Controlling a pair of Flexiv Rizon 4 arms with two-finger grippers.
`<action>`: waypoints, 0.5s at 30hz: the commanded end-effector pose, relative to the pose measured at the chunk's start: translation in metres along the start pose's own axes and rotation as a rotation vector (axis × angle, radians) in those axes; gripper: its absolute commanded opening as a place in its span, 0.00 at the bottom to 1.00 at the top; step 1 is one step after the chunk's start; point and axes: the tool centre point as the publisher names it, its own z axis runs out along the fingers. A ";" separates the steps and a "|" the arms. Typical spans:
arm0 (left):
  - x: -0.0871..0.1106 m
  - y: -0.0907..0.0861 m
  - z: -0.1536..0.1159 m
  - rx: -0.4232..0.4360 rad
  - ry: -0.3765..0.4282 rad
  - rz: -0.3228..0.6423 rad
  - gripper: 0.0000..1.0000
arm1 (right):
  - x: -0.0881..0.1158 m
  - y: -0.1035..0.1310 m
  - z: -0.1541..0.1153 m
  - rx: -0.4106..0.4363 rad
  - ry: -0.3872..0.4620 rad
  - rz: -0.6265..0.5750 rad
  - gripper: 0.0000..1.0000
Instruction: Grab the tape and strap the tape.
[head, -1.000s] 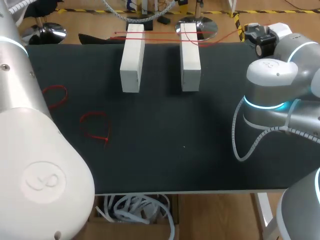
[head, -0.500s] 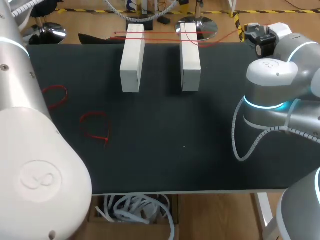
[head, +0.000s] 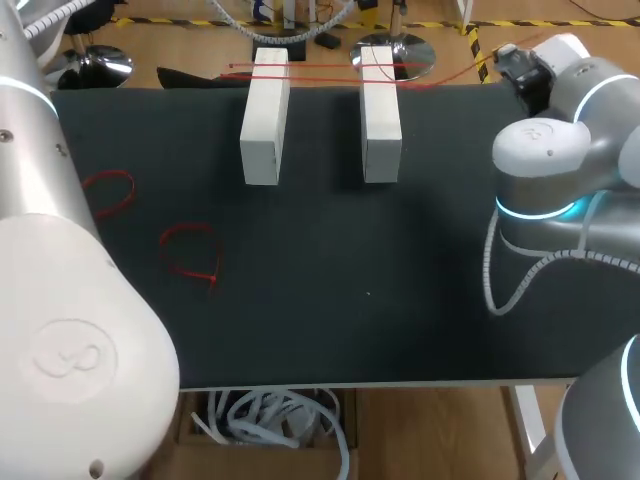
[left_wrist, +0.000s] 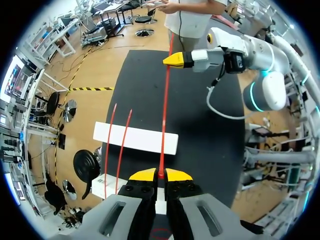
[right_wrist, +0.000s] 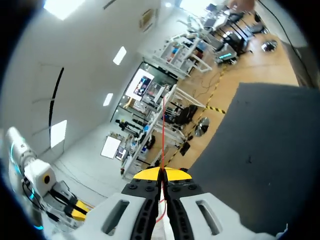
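A thin red tape (left_wrist: 164, 115) hangs slack from my left gripper (left_wrist: 160, 175), which is shut on one end, out to my right gripper (left_wrist: 176, 59) above the black table. The right wrist view shows my right gripper (right_wrist: 162, 174) shut on the same tape (right_wrist: 163, 135), which leads straight ahead of it. The slack tape passes over a white block (left_wrist: 135, 138). Seen from the head camera, two white blocks (head: 264, 120) (head: 381, 115) stand side by side at the table's far edge, with red tapes (head: 320, 70) lying across their far ends. Neither gripper's fingertips show in that view.
Two loose red tape loops (head: 190, 250) (head: 110, 190) lie on the left part of the black table (head: 350, 300). My left arm's bulky white link (head: 70, 330) fills the near left corner. My right arm's elbow (head: 545, 170) hangs over the table's right side.
My right arm's wrist has shifted slightly up and to the right in the head view, drawing the tape with it. The blocks and the loose loops have stayed put.
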 end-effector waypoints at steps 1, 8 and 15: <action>0.000 0.000 -0.001 -0.004 0.000 -0.001 0.00 | 0.010 0.004 0.004 0.040 -0.060 -0.144 0.00; 0.000 0.000 -0.001 -0.004 0.000 -0.001 0.00 | 0.020 0.002 0.005 0.095 -0.028 -0.495 0.00; 0.000 0.000 -0.001 -0.004 0.000 -0.001 0.00 | 0.018 0.001 0.005 0.116 -0.087 -0.791 0.00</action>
